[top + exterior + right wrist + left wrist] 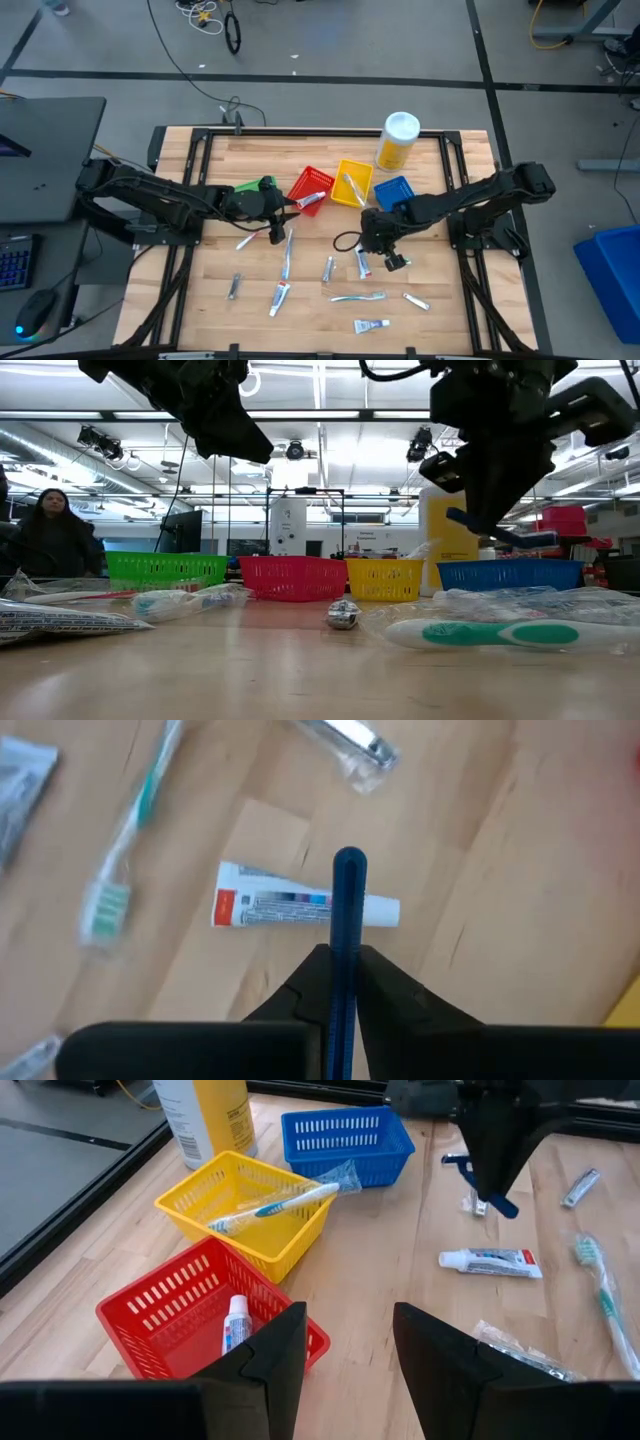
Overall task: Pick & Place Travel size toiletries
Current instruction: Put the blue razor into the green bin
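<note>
the right gripper hangs above the table, jaws clamped on a blue razor, with a toothpaste tube below. the left gripper, jaws apart, hovers at the red bin's 6 o'clock.

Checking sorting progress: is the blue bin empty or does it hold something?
Empty as far as shown: the left wrist view sees into the blue bin and nothing lies inside, though its near corner is hidden.
</note>
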### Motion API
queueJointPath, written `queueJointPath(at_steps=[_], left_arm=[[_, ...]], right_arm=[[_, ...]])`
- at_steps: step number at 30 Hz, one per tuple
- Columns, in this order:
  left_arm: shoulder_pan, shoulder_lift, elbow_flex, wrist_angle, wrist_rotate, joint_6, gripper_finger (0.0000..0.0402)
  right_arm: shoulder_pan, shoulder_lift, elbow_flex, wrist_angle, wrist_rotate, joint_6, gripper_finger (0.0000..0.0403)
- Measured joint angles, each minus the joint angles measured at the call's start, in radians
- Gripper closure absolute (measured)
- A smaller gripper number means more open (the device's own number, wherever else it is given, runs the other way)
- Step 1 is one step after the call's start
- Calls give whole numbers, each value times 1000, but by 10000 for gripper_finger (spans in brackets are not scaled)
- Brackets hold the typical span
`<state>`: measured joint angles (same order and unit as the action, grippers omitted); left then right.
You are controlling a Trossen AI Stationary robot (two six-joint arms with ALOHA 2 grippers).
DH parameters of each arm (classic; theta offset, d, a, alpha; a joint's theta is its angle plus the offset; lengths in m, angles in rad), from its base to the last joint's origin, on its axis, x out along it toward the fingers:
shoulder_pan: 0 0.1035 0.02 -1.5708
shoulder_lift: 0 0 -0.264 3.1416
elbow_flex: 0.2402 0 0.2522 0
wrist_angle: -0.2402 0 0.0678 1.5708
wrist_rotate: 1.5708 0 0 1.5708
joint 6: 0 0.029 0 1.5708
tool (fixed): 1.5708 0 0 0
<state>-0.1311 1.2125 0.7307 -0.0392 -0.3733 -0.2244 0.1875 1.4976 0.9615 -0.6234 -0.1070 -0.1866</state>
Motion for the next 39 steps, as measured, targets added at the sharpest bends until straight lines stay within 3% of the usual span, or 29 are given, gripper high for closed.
queueJointPath(at_steps=[5, 11, 17, 24, 31, 39], left_arm=[[0, 0, 0, 29, 0, -40, 242], [0, 42, 2, 190, 8, -86, 242], [0, 147, 1, 387, 129, -6, 242], [-1, 291, 32, 576, 182, 96, 242], [-1, 397, 100, 592, 206, 102, 242], [-1, 411, 126, 619, 211, 132, 245]], right_arm=[[0, -30, 0, 39, 7, 79, 367], [0, -76, 0, 162, 99, 130, 363], [-2, -92, 1, 296, 211, 169, 362], [-23, -84, 1, 316, 220, 222, 360], [-23, -84, 1, 362, 241, 231, 359], [-24, -84, 0, 406, 245, 228, 359]])
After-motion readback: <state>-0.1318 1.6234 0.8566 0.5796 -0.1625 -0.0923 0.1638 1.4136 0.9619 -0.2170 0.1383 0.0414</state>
